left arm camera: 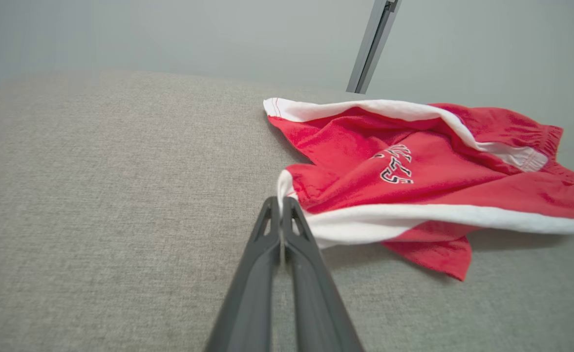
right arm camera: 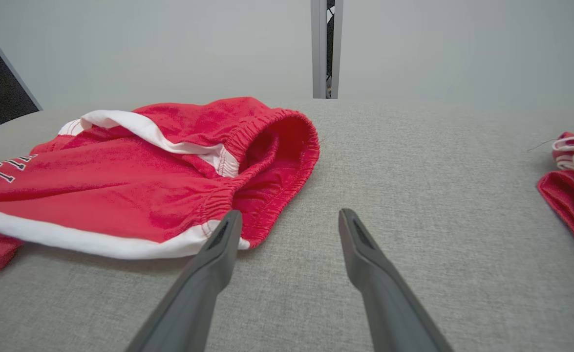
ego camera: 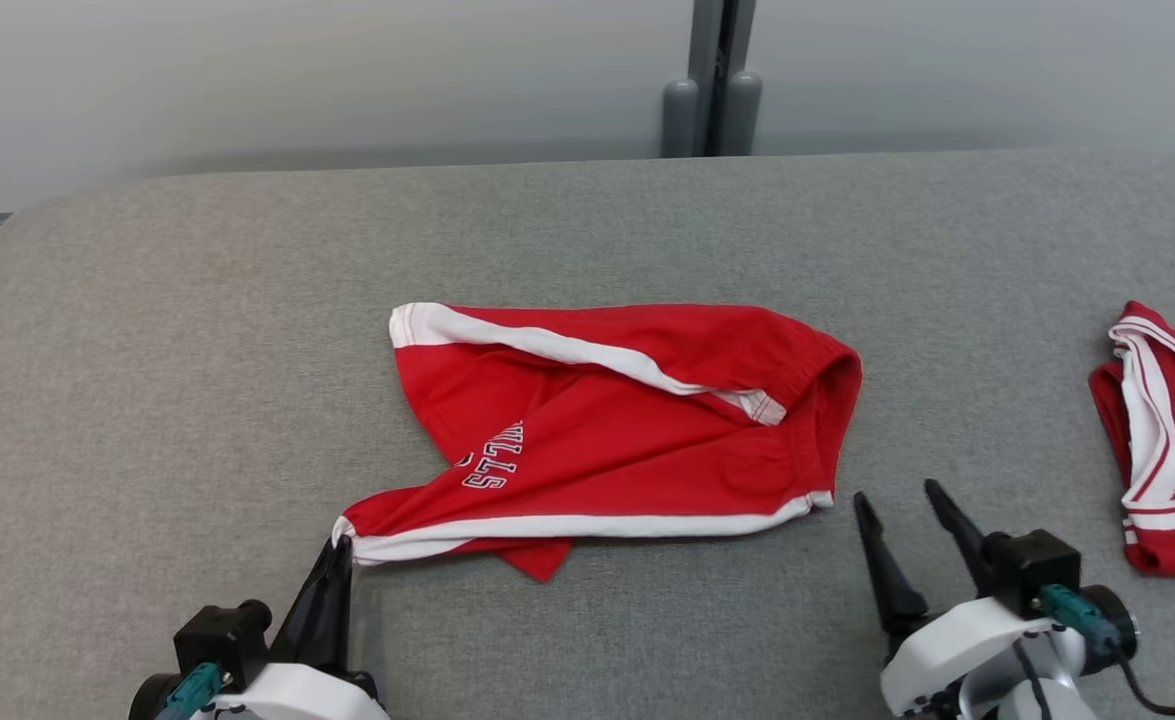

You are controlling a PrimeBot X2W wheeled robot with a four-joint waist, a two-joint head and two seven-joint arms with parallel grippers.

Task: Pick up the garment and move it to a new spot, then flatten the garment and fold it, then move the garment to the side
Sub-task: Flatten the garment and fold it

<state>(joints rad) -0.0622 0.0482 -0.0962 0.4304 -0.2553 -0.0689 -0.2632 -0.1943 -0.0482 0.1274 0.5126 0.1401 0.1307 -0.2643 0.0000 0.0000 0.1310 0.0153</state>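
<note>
Left claw (ego camera: 344, 545): pinched on white-trimmed corner of red shorts (ego camera: 637, 430)
Right claw (ego camera: 895, 491): spread wide, empty, just beside the shorts

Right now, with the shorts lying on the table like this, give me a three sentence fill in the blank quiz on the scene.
1. The left tool is ____ on a corner of the red shorts.
2. The right tool stands ____ near the shorts' waistband, holding nothing.
3. A second red garment lies toward the robot's ____ side of the grey table.
Missing words: shut; open; right.
</note>
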